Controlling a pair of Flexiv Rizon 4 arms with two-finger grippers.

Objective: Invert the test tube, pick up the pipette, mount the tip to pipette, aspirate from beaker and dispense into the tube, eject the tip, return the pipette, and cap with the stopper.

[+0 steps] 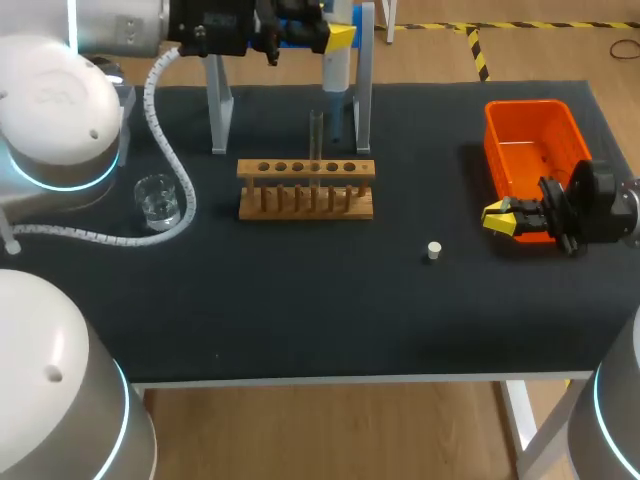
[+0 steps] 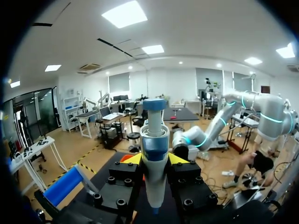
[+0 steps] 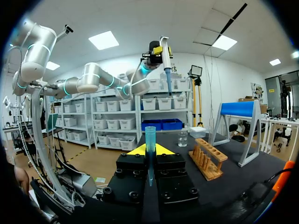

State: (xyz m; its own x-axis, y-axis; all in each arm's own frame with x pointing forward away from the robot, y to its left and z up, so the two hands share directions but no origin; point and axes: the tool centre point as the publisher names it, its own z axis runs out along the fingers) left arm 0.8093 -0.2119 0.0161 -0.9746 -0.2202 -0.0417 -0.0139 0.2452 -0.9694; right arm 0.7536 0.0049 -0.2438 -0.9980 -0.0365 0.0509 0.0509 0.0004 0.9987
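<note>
Dark matting covered the worktop. Near its middle sat a wooden rack with a row of holes, and a thin clear test tube stood upright in it. A small glass beaker sat toward the left edge. An orange bin sat toward the right edge. A little white stopper lay alone on the matting between the rack and the bin, apart from both. A grey-legged stand rose at the far edge.

The left gripper was above the far edge behind the rack, and its pincer was pinching the pipette from both sides. The pipette had a white barrel with a blue band, a blue cap on its plunger and a narrow lower end. In the right wrist view it hung upright, well above the table, beyond the rack and beaker.

The right gripper was near the right edge, just in front of the bin. Its pincer was pinching a pipette tip, a translucent blue-green cone whose wide mouth stood clear of the yellow fingertips. Its thin point ran down between the fingers.
</note>
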